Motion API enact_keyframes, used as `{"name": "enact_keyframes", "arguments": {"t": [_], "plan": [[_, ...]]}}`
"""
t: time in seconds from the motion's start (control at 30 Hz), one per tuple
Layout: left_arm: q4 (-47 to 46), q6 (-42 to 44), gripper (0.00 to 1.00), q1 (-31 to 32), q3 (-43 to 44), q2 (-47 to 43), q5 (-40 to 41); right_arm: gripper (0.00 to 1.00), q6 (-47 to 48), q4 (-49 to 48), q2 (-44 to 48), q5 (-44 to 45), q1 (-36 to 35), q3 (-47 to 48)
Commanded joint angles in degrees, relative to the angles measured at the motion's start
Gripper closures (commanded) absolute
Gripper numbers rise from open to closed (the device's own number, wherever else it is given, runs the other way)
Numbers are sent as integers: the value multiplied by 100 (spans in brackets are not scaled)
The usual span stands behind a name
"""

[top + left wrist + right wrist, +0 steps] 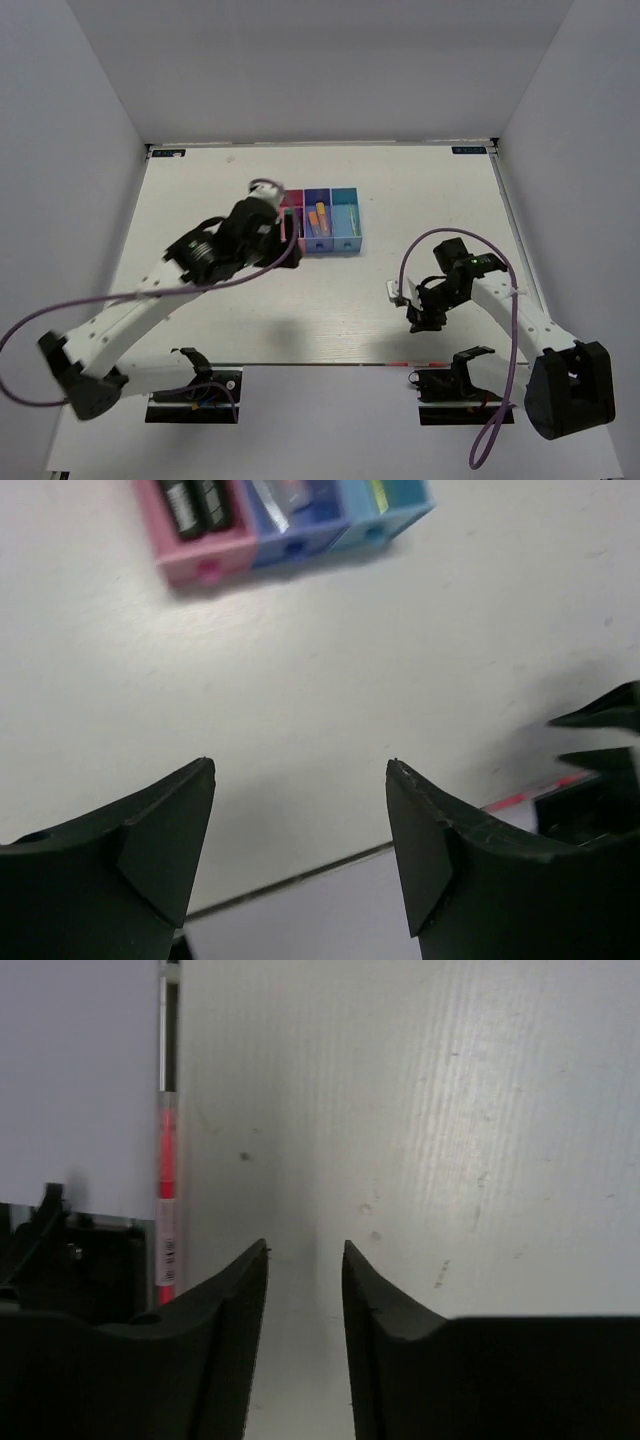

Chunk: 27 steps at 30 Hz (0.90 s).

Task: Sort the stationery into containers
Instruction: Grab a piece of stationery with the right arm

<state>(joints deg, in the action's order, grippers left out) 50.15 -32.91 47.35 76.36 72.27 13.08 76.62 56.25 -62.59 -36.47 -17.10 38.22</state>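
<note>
**One pen left on the bench, both sets of fingers empty**

The sorting looks nearly finished. The three joined bins sit in a row toward the far middle of the bench (pixel 300 320). The pink bin (pixel 205 565) on the left holds the black markers (pixel 195 502). The dark blue-purple bin (pixel 318 246) in the middle holds the orange highlighters (pixel 320 215). The light blue bin (pixel 345 246) on the right holds a thin yellow-green stick (pixel 378 492).

The one item I can see outside a bin is the thin pink-red pen (pixel 166 1190). It lies flat along the near edge of the bench, on the right side and well apart from the bins.

The left gripper (pixel 300 765) is up by the bins, close to the pink one. Its fingers are spread wide with only bare bench showing between them, so it holds nothing.

The right gripper (pixel 305 1245) is low over the near right part of the bench. Its fingers are only narrowly apart, again with bare bench in the gap. The pen lies just beside them, outside the gap, and is not gripped.

As I judge it, what remains is to line the right fingers up over the pen, pick it up and carry it across to a bin. The pen is thin and sits right at the bench edge, so it could roll or slip off if nudged.
</note>
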Motion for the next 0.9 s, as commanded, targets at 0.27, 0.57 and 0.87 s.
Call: {"name": "enact_keyframes", "arguments": {"t": [0.27, 0.57, 0.87], "plan": [[1014, 197, 19, -77, -2546, -2726, 432, 41, 1101, 1775, 317, 34, -126, 230], [892, 127, 19, -77, -3083, -3069, 441, 50, -172, 899, 606, -114, -512, -297], [654, -14, 22, -77, -3355, -2947, 63, 90, -1483, -70, 836, 325, -1075, -763]]}}
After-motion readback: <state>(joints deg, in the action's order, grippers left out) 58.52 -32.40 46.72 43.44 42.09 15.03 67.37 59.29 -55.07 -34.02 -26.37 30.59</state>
